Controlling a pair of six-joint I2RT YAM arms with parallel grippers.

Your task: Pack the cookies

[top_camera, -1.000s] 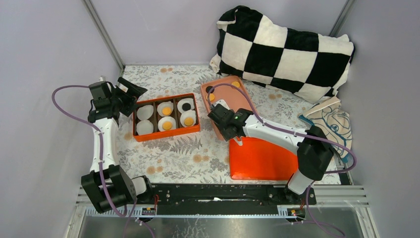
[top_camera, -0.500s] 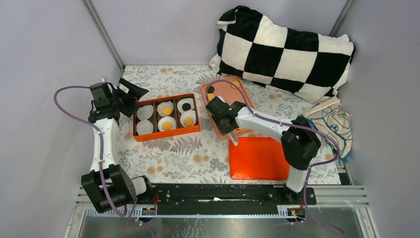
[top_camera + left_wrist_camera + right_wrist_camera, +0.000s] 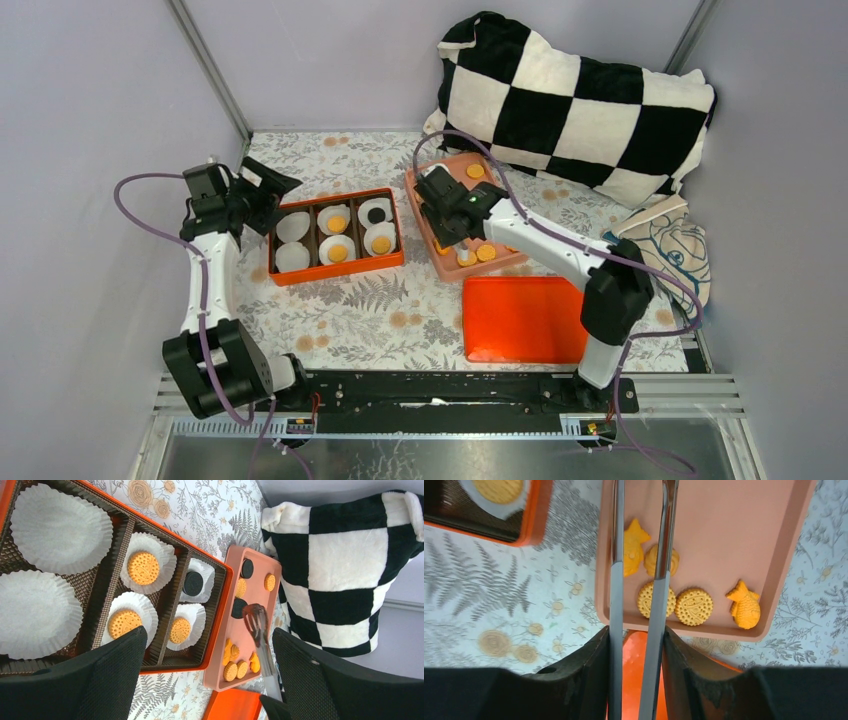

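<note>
Right gripper (image 3: 636, 650) is clamped on a pair of metal tongs (image 3: 659, 580), and I read the blades as standing apart with nothing between them over the length I can see. The tips run out of the top of the right wrist view. Left gripper (image 3: 207, 680) has its jaws spread wide and holds nothing, beside the left end of the orange box (image 3: 220, 610). The loose cookies (image 3: 694, 606) lie flat in the pink tray (image 3: 734, 540), and four more sit in paper liners (image 3: 60, 527) in the box, where the two left-end liners are bare. The right arm is plainly the nearer to the tray. The tongs lie along the tray's length, pointing to its far end, past the orange cluster at the near end. The left wrist view puts the tips just beside a black cookie (image 3: 239, 608), on the side away from the box. I cannot tell whether they touch it. That cookie is round, so it has no long axis and no heading, and in my judgement any closing direction would serve.
</note>
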